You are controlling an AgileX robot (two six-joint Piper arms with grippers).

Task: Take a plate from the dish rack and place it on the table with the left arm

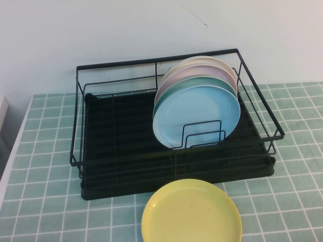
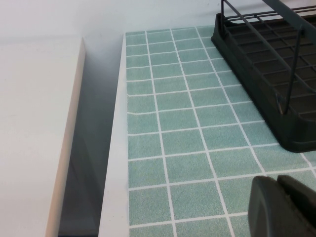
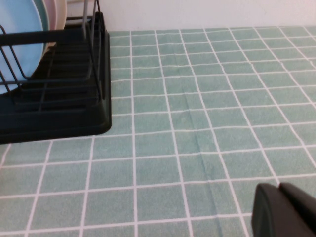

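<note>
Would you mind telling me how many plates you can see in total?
5: a yellow plate flat on the table before the dish rack; four upright in it, front to back light blue, green, pink, cream. More may hide behind.

yellow plate [image 1: 192,212]: near edge cut off at picture's bottom edge | plates behind blue plate [image 1: 196,115]: mostly hidden, only rims show | left gripper [image 2: 284,207]: only a corner in frame | right gripper [image 3: 285,211]: likewise | rack [image 1: 126,126]: cropped in both wrist views
</note>
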